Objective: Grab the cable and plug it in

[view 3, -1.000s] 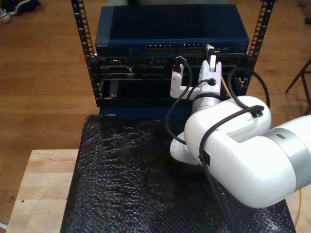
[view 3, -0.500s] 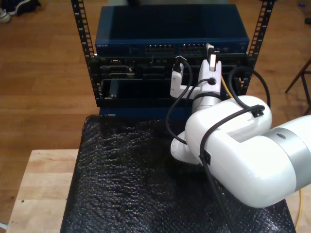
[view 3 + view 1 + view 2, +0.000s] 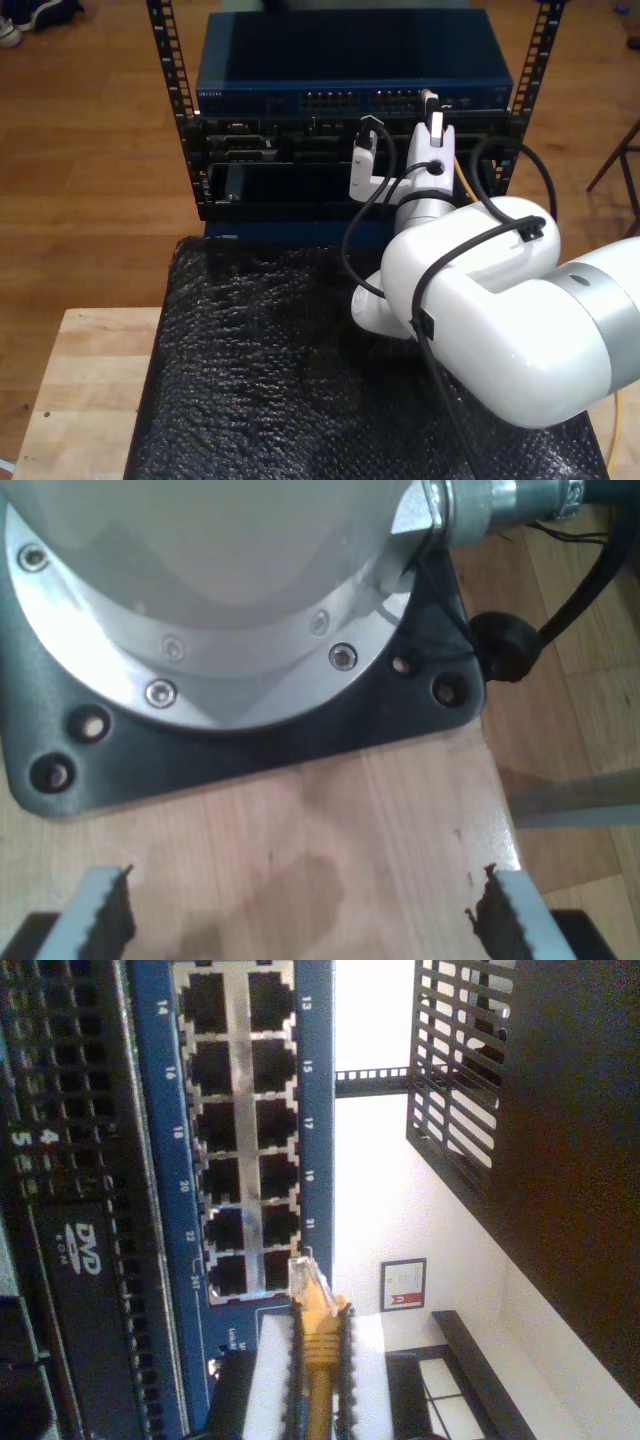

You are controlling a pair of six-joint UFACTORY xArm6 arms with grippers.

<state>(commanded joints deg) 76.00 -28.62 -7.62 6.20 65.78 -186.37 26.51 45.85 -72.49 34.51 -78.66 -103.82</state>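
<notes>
Up close at the rack, my second gripper (image 3: 320,1360) is clamping the cable (image 3: 318,1345) between its pads, the clear plug at its tip hovering just in front of the blue switch (image 3: 150,1160) and near the port block (image 3: 240,1130), not yet seated in a socket. Seen from the exterior view, that gripper (image 3: 432,112) is reaching toward the switch (image 3: 350,75). My first gripper (image 3: 300,920) is gaping wide, holding nothing, above a wooden surface (image 3: 330,860) beside a metal base plate (image 3: 230,730).
</notes>
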